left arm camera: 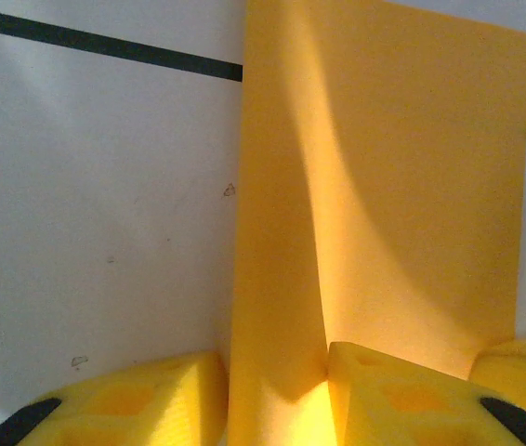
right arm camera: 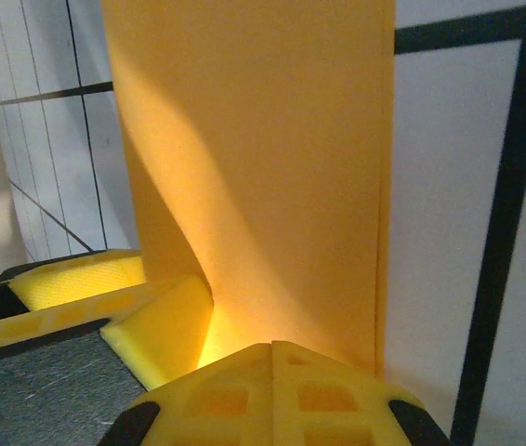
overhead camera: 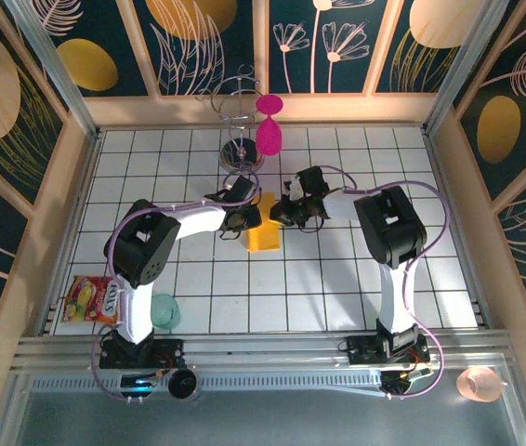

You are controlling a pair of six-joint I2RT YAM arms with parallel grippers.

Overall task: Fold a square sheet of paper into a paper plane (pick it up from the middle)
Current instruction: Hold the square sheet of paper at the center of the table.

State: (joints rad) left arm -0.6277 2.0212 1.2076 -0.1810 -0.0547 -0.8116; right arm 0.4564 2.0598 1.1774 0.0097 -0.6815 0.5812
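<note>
Top view: the right (overhead camera: 282, 212) pincer pinches the paper (overhead camera: 265, 232) mid-fold, the left is part open around it; next you press the crease flat.

There is one orange-yellow paper sheet (overhead camera: 264, 230), one pink plastic goblet (overhead camera: 269, 130), one colourful snack packet (overhead camera: 94, 299) and two claws.

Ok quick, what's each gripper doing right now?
Left gripper: part open around the orange-yellow paper, a fold of it between its fingers.
Right gripper: shut on the same paper, gripping its other edge.
</note>
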